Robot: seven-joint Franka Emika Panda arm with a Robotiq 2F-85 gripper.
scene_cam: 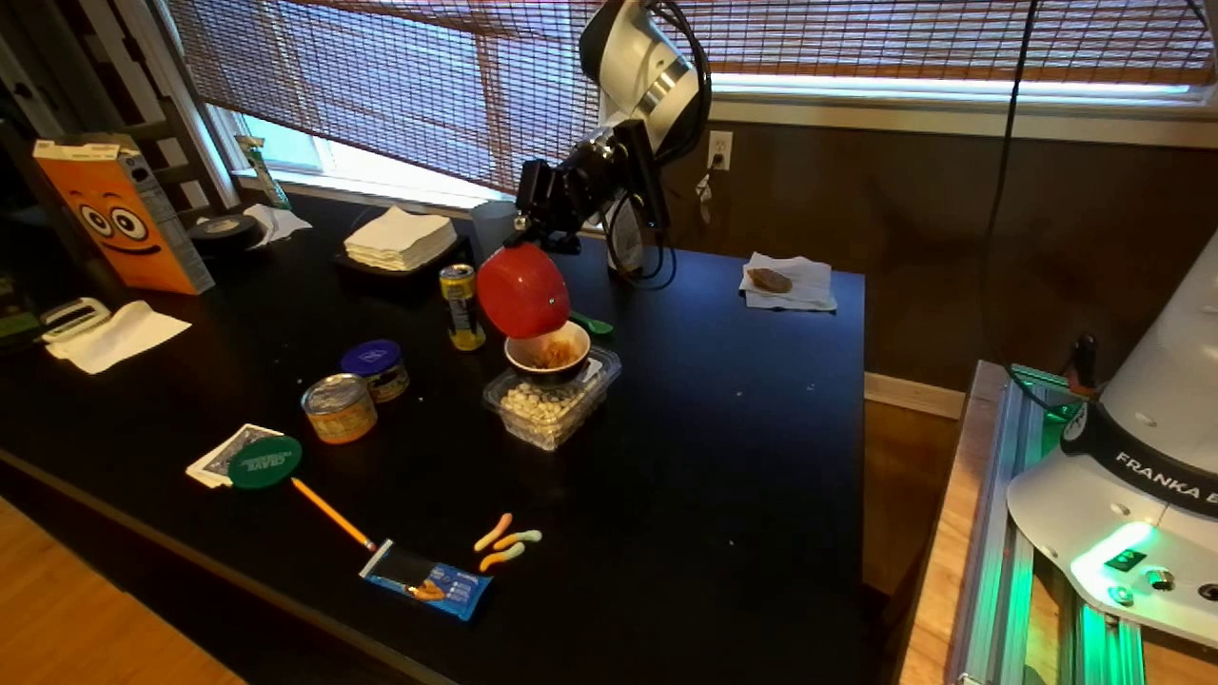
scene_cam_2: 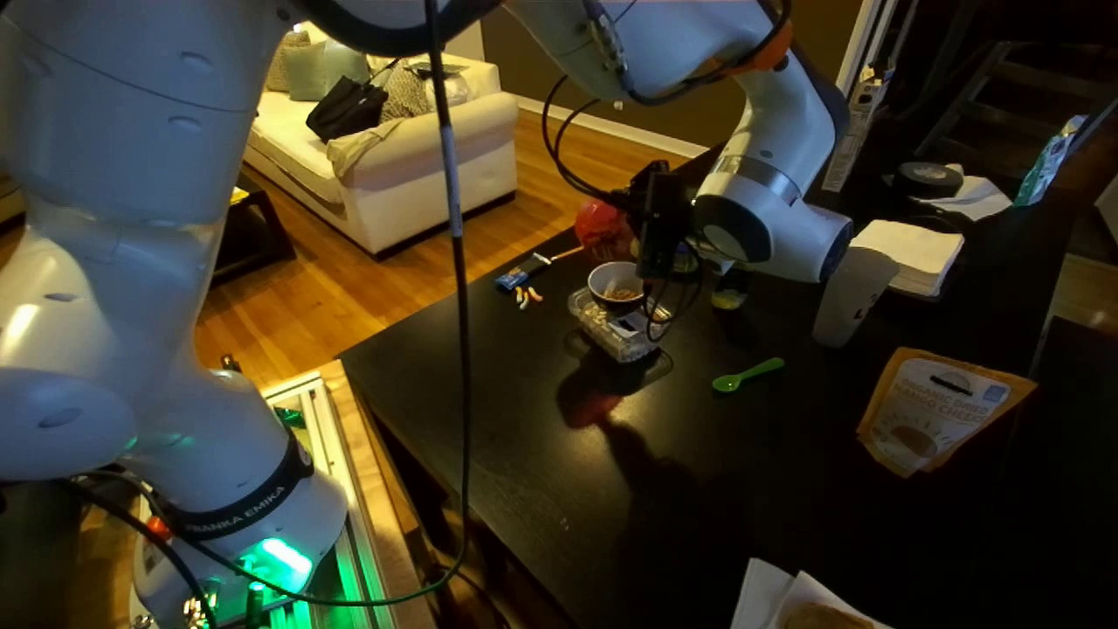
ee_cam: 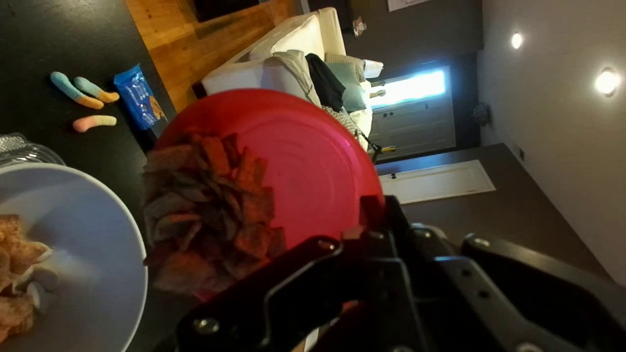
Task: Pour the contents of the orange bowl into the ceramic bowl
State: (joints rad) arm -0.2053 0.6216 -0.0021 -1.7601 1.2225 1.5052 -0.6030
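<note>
The orange bowl (ee_cam: 318, 166) is gripped at its rim by the closed fingers of the gripper (scene_cam: 521, 238) and is held tilted, hanging below them. Brown chip-like pieces (ee_cam: 210, 210) are heaped along its lower side. Below the fingers, the ceramic bowl (ee_cam: 102, 254) is placed next to that lower side; whether the bowls touch cannot be told. Orange-brown and pale pieces (ee_cam: 19, 259) are seen in it. It is set on a clear plastic container (scene_cam: 547, 438), in which small white pieces (scene_cam: 536, 403) are held.

Low beside the gripper, a can (scene_cam: 462, 309) is stood upright. Past the fingers toward the window blind (scene_cam: 381, 86), a green spoon (scene_cam_2: 751, 373), a cup (scene_cam: 493, 226) and a stack of napkins (scene_cam: 400, 238) are set out. On the side away from the robot base (scene_cam: 1132, 533), an orange-labelled tin (scene_cam: 340, 411) and a blue-lidded tin (scene_cam: 374, 360) are set close together. On the side away from the blind, gummy worms (ee_cam: 76, 92) and a blue wrapper (scene_cam: 457, 588) are laid flat.

Lower than the fingers and toward the robot base, dark tabletop (scene_cam: 733, 457) is seen between the container and the table edge (scene_cam: 860, 409).
</note>
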